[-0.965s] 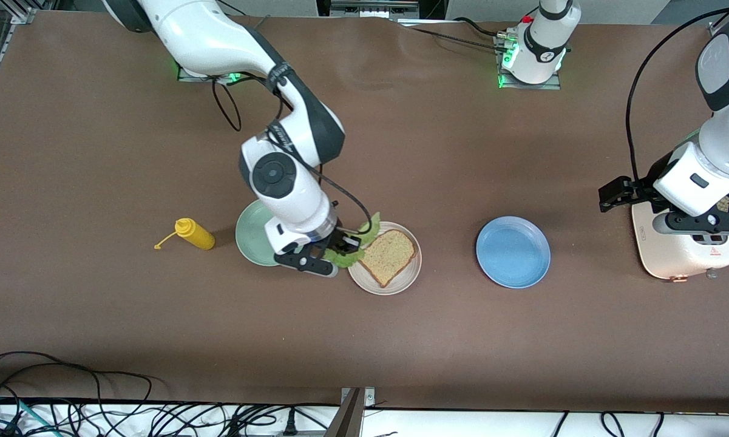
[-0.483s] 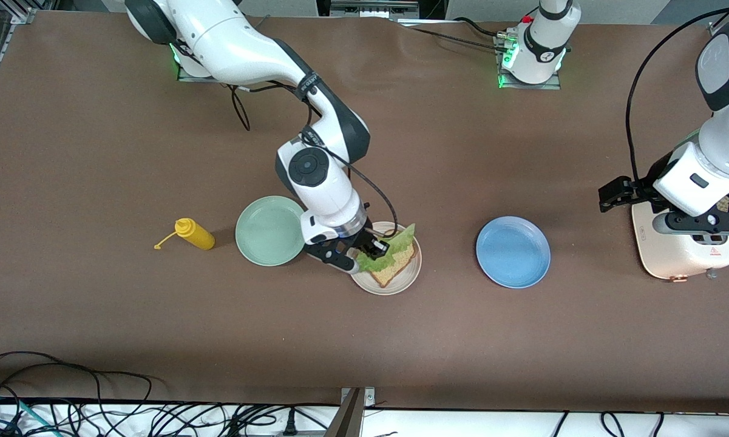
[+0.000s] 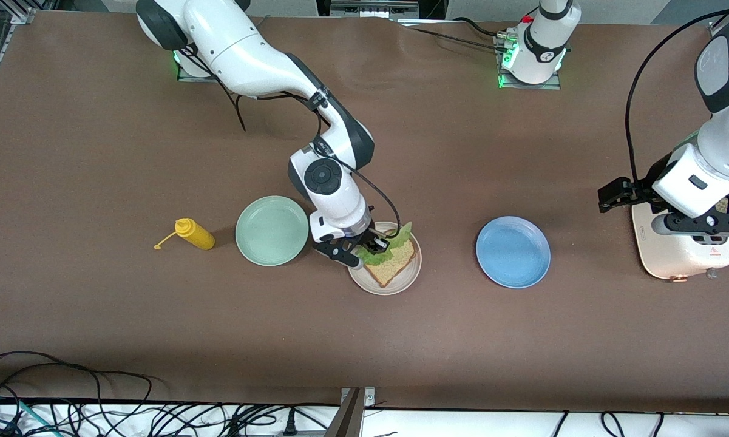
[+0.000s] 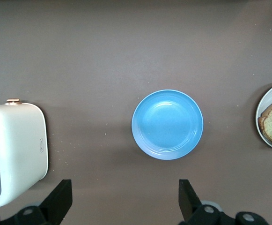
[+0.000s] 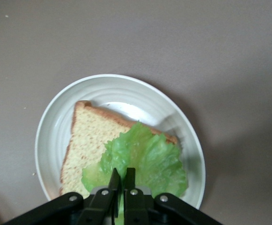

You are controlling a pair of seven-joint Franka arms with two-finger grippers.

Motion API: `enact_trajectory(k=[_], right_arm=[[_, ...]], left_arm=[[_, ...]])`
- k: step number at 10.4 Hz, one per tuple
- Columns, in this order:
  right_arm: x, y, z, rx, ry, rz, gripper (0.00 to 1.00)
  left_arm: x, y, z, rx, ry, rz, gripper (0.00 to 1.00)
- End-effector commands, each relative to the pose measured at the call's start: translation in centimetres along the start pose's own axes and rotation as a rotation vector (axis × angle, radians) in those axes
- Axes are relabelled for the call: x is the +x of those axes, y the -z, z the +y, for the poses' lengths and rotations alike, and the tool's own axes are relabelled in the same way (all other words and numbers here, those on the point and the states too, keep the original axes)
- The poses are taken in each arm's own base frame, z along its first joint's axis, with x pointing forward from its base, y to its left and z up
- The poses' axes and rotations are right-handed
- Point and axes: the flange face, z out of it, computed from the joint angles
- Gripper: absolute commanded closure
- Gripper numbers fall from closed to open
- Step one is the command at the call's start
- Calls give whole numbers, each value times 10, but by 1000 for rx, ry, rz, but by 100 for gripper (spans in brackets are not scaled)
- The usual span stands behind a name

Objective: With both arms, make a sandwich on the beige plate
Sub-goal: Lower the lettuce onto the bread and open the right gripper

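A yellow squeeze bottle (image 3: 195,235) lies toward the right arm's end of the worktop, with an empty mint green plate (image 3: 271,230) beside it. Next comes the beige plate (image 3: 414,268), where one bread slice (image 3: 394,264) lies flat. The right end effector (image 3: 367,245) hangs over it, fingers pinching a lettuce leaf (image 3: 383,251) that drapes onto the slice. The step in hand appears to be laying the lettuce; the next move calls for letting go so the leaf settles on the bread. The blue plate (image 3: 513,251) sits empty. Over the toaster (image 3: 680,252), the left end effector (image 3: 674,209) waits, fingers spread, probably to fetch the second slice.
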Motion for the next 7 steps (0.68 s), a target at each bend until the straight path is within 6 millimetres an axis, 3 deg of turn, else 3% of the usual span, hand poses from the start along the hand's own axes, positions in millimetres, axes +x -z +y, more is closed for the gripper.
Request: enact_trajectory(k=[1, 5, 7], right_arm=[[-3, 7, 3, 7, 1, 13, 100], [-4, 10, -1, 34, -21, 15, 100], [6, 19, -4, 79, -62, 15, 100]], left_arm=[[5, 6, -2, 31, -21, 18, 0], [6, 4, -2, 32, -20, 15, 0], [6, 4, -3, 30, -18, 15, 0]])
